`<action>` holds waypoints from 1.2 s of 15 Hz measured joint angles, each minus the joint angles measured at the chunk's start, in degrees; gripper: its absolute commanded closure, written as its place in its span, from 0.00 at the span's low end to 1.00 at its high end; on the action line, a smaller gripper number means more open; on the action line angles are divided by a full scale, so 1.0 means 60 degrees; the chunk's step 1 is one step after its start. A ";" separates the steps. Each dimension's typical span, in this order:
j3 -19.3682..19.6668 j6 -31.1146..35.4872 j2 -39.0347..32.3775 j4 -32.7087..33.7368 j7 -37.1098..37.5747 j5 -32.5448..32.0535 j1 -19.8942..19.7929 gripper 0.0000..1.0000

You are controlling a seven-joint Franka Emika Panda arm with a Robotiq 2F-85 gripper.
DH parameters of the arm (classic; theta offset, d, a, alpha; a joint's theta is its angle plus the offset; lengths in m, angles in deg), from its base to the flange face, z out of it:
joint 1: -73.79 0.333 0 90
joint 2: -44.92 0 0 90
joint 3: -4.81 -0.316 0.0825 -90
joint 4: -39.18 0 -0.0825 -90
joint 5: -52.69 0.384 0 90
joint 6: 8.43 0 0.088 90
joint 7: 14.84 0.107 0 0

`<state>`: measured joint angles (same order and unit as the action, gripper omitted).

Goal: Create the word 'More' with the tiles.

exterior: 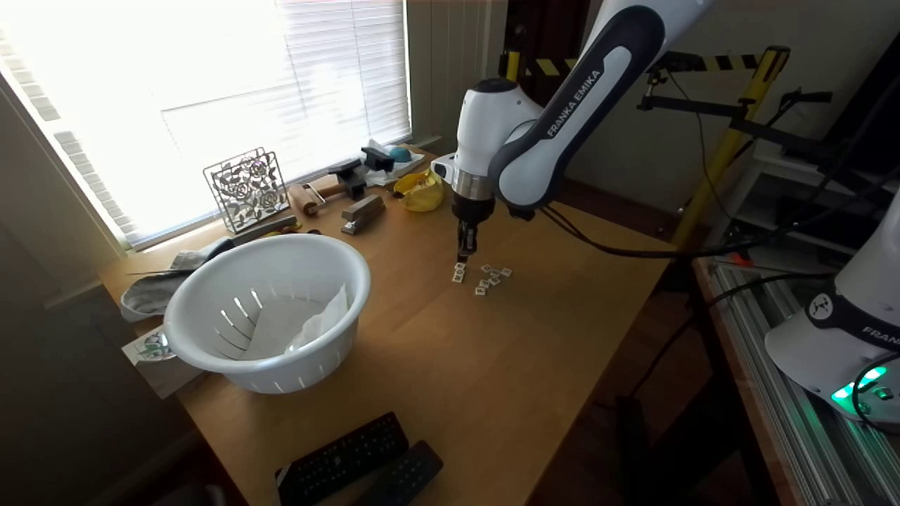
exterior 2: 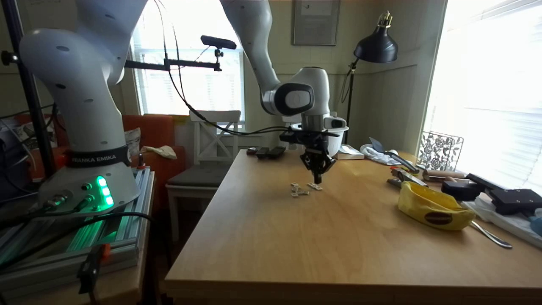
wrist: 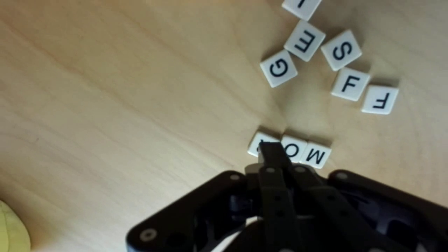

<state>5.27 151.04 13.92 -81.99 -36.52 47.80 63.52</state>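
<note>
Small cream-white letter tiles lie on the wooden table in all views. In the wrist view, an M tile (wrist: 316, 155), an O tile (wrist: 293, 148) and a third tile (wrist: 254, 146) sit side by side in a row, upside down to this camera. The third tile's letter is mostly covered by my fingertips. My gripper (wrist: 274, 148) is shut, with no tile visible between its fingers. In both exterior views it points down at the end of the row (exterior: 463, 256) (exterior 2: 317, 180). Apart from the row lie a G (wrist: 279, 68), an E (wrist: 305, 40), an S (wrist: 341, 50) and two F tiles (wrist: 350, 84) (wrist: 380, 99).
Another tile (wrist: 301, 6) is cut off by the wrist view's top edge. A yellow banana-like holder (exterior 2: 436, 207) stands near the window side. A large white bowl (exterior: 316, 369) and black remotes (exterior: 344, 457) are on the table. A stapler (exterior: 362, 211) and metal holder (exterior: 249, 190) stand by the window.
</note>
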 measured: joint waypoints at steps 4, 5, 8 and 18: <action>0.0381 -0.0151 0.0432 -0.0483 0.0526 -0.0098 0.0290 1.00; 0.0484 -0.0185 0.0492 -0.0578 0.0678 -0.0152 0.0368 1.00; 0.0679 -0.0312 0.0533 -0.0729 0.0970 -0.0209 0.0507 1.00; 0.0645 -0.0359 0.0469 -0.0884 0.1137 -0.0204 0.0504 1.00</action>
<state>9.14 148.89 16.73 -87.30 -29.70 46.58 66.54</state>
